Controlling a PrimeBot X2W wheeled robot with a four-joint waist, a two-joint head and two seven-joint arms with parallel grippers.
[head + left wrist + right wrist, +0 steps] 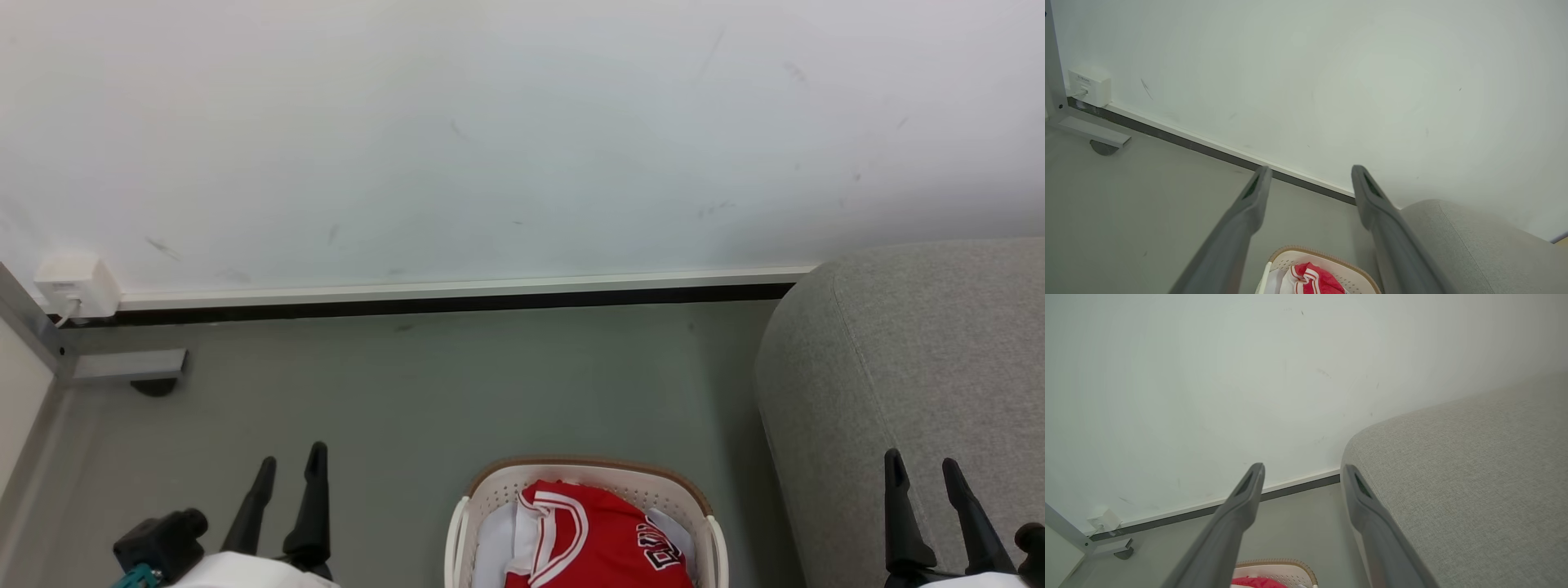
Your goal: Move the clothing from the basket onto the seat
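clothing (pixel 600 539): red jersey, white/black striped trim, black-white lettering. lies bunched in the basket, btwn the two pairs of fingers in head view, lower than their tips, touching neither pair.
basket (pixel 588 465): cream, perforated walls, brown rim. sits on the floor, rt of the left fingers and left of the right fingers, apart from both.
white cloth (pixel 498 539): in the basket beside the jersey, on the side toward the left fingers.
left gripper (pixel 291 455): fingers apart, nothing btwn them. in its wrist view, basket & jersey show low down btwn the two fingers.
right gripper (pixel 921 458): fingers apart, nothing held. seen against the seat's fabric.
seat (pixel 906 351): light-grey fabric, rounded edge. behind & beyond the right fingers, well rt of the left fingers. near the basket, w/ a strip of floor btwn.
floor (pixel 424 392): grey-green, under & ahead of the left fingers.
wall (pixel 522 139): white, scuffed, beyond all fingertips. skirting (pixel 457 294) white over dark along its foot.
socket box (pixel 77 286): white, on the wall beyond & left of the left fingers. grey frame leg (pixel 122 365) just below it.
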